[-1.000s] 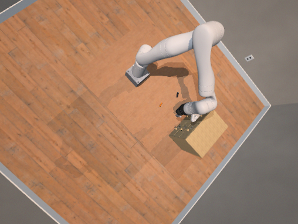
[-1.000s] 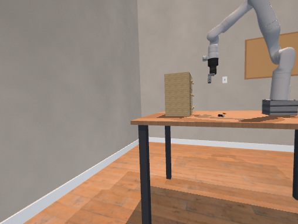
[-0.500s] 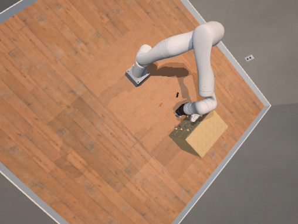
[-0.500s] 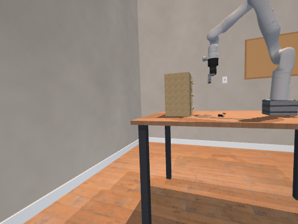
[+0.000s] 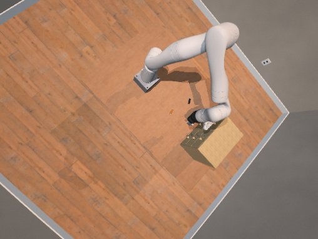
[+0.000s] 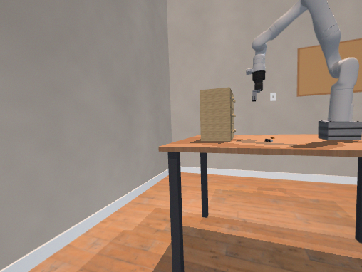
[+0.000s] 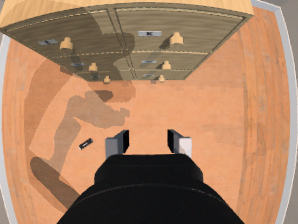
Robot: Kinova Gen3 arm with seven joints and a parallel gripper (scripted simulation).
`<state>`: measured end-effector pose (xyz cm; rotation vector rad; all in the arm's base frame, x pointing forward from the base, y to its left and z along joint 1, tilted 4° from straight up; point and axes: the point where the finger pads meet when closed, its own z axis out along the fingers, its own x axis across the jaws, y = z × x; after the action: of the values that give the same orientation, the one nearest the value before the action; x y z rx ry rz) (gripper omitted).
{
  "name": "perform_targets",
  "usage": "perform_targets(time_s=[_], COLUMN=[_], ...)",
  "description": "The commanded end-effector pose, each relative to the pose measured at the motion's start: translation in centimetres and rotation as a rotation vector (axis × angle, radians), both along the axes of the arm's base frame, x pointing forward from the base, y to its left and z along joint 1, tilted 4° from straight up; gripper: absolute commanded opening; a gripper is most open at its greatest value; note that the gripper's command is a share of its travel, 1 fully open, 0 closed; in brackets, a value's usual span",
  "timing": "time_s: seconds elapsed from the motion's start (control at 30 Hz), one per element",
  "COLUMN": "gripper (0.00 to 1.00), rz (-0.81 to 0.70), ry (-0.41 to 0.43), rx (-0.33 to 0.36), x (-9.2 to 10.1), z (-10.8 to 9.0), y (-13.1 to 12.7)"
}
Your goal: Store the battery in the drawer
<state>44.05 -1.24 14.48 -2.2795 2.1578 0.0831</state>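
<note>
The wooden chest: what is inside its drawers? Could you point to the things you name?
The drawers of the wooden chest (image 5: pixel 220 142) (image 6: pixel 215 115) (image 7: pixel 165 50) look shut, so their contents stay hidden; only fronts, labels and knobs show.

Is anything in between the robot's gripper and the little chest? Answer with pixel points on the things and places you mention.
Nothing that I can see: the open gripper (image 5: pixel 189 124) (image 6: pixel 254 97) (image 7: pixel 148 137) hangs in front of the chest (image 5: pixel 220 144) (image 6: pixel 215 115) (image 7: pixel 210 5) with just air between. The drawers (image 5: pixel 194 141) (image 6: pixel 232 107) (image 7: pixel 200 25) look shut, though, so nothing can go in yet.
</note>
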Motion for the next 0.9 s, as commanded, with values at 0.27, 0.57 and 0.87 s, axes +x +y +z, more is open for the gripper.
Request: perform_targets(time_s=[0.27,0.57,0.87], gripper=[1.0,1.0,1.0], rz=[-0.001,-0.002,-0.003], ry=[-0.015,-0.035,-0.061], rx=[0.001,0.002,0.004], x=[0.1,0.24,0.45], z=[-0.09,-0.32,-0.64], y=[0.02,0.02,0.06])
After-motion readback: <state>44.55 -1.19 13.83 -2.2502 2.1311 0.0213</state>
